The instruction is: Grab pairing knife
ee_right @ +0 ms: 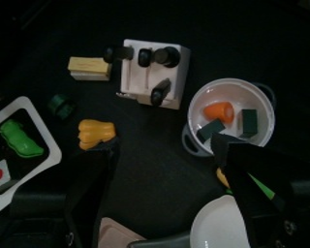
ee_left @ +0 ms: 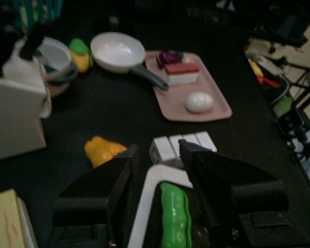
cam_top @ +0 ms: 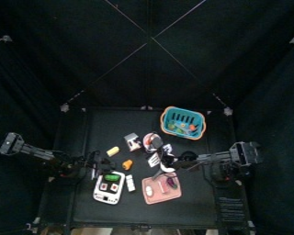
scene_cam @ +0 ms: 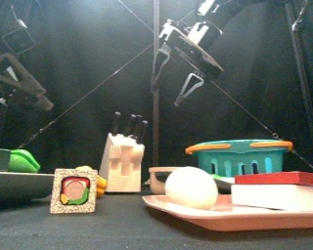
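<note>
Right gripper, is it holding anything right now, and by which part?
Nothing is held. The right gripper hangs open above the table, knives untouched; the left gripper is open too.

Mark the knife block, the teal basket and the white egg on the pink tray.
knife block [scene_cam: 121, 160], front view, on its white front face.
teal basket [scene_cam: 238, 156], front view, on its slatted side wall.
white egg [scene_cam: 190, 187], front view, on its rounded middle.

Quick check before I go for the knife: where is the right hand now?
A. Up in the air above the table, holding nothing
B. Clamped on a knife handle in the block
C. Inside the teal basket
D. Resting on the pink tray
A: the front view shows the right hand hanging open well above the knife block, clear of its handles.
</note>
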Controlling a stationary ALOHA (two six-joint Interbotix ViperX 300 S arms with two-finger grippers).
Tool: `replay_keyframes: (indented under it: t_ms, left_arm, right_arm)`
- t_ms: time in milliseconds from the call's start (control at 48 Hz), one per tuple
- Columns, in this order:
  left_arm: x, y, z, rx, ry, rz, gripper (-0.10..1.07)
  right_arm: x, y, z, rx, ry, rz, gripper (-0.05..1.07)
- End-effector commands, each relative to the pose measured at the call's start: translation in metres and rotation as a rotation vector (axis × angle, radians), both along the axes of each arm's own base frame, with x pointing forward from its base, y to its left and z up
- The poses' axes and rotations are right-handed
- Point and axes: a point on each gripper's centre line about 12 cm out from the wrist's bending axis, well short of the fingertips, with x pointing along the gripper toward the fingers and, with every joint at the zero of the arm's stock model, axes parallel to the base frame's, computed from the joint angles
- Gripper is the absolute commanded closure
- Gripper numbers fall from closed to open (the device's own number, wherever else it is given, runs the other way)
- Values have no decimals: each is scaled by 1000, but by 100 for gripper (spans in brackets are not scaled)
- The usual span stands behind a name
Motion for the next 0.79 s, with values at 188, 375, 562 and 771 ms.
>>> replay_keyframes:
  t_ms: [188, 375, 562, 771]
  left_arm:
    - [1, 8, 9, 17, -87, 53, 19]
    - [3, 32, 15, 73, -103, 156, 19]
    - [2, 46, 19, 86, -101, 210, 19]
    - [2, 46, 16, 67, -81, 213, 19]
  right_arm:
    - [16, -41, -6, 66, -150, 38, 0]
    - [33, -46, -33, 51, -78, 42, 0]
    - [48, -31, -29, 29, -12, 0, 0]
    - [51, -11, -19, -15, 72, -54, 0]
